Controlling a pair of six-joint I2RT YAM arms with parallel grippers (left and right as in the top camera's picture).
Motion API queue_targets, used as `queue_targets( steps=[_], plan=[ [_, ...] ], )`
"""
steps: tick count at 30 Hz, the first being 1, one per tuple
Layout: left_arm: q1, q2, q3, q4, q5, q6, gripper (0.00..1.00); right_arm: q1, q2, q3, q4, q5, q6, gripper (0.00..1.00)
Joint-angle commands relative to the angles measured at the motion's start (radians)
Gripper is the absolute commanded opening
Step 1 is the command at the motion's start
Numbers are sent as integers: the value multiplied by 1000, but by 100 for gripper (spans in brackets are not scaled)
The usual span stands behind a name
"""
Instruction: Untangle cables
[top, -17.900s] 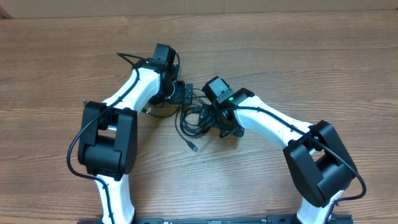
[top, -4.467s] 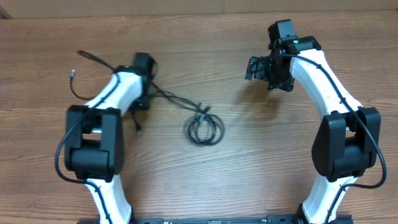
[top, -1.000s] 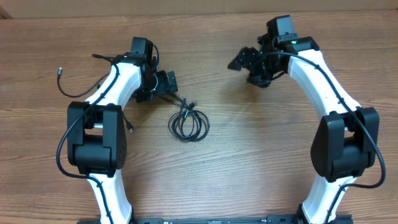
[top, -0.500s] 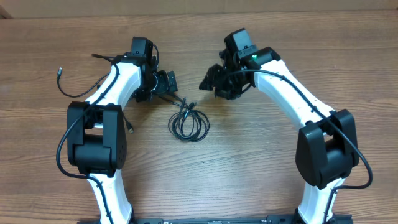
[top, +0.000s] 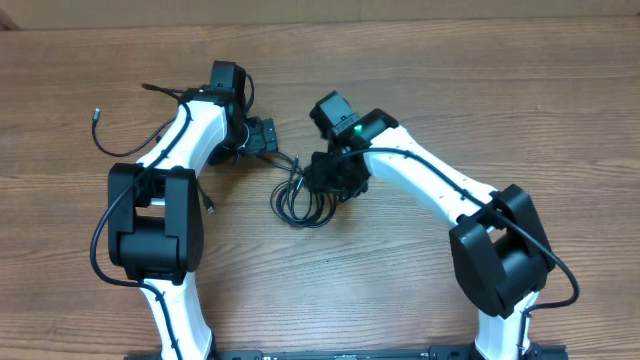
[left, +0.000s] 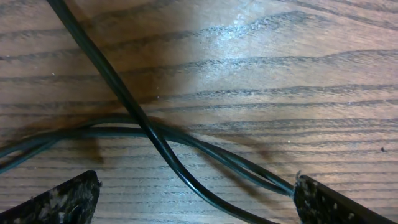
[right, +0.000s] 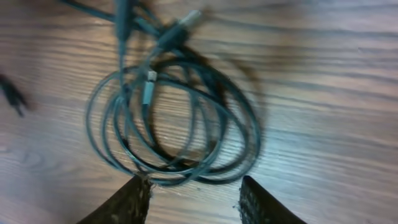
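Note:
The cables (top: 296, 204) lie as a small black coil on the wooden table, with strands leading up-left toward my left gripper (top: 266, 135). In the left wrist view my left gripper (left: 199, 202) is open wide, low over the table. Crossing cable strands (left: 155, 134) run between its fingertips (left: 62, 202) untouched. My right gripper (top: 332, 183) hangs over the coil's right side. In the right wrist view it (right: 194, 199) is open, the near rim of the coil (right: 174, 118) just ahead of its tips. Silvery plug ends (right: 189, 18) lie at the coil's far side.
A thin black cord trails left from behind the left arm to a plug end (top: 97, 115). Another small plug (top: 209, 205) lies beside the left arm's upper link. Both arm bases stand at the front edge.
The right arm has swung from the back right down to the coil, and its jaws have narrowed by more than half. The left arm and the coil have shifted.

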Motion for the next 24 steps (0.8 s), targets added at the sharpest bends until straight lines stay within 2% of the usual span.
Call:
queue_targets(
  steps=[1, 3, 5, 10, 12, 14, 15, 17, 22, 24],
  plan=[
    [20, 6, -1, -4, 45, 27, 100, 45, -2, -52, 108, 13, 93, 35],
    [28, 6, -1, -6, 55, 27, 99, 66, -1, -100, 199, 7, 142, 31],
    [31, 6, -1, -6, 55, 27, 100, 90, -1, -153, 295, -21, 131, 31],
    [31, 6, -1, -2, 56, 27, 100, 121, -1, -227, 439, 24, 131, 26],
    [30, 6, -1, -2, 56, 27, 100, 121, -1, -229, 447, 16, 129, 27],
    [30, 6, -1, -2, 56, 27, 100, 121, -1, -229, 443, -32, 98, 35],
    [30, 6, -1, -2, 56, 27, 100, 121, -1, -229, 445, -79, 47, 42],
    [30, 6, -1, 0, 56, 27, 100, 121, -1, -229, 455, -116, 8, 48],
    [30, 6, -1, 1, 56, 27, 100, 147, -1, -229, 526, -93, 5, 48],
    [30, 6, -1, 1, 56, 27, 99, 184, -1, -229, 539, 17, 5, 48]
  ],
)
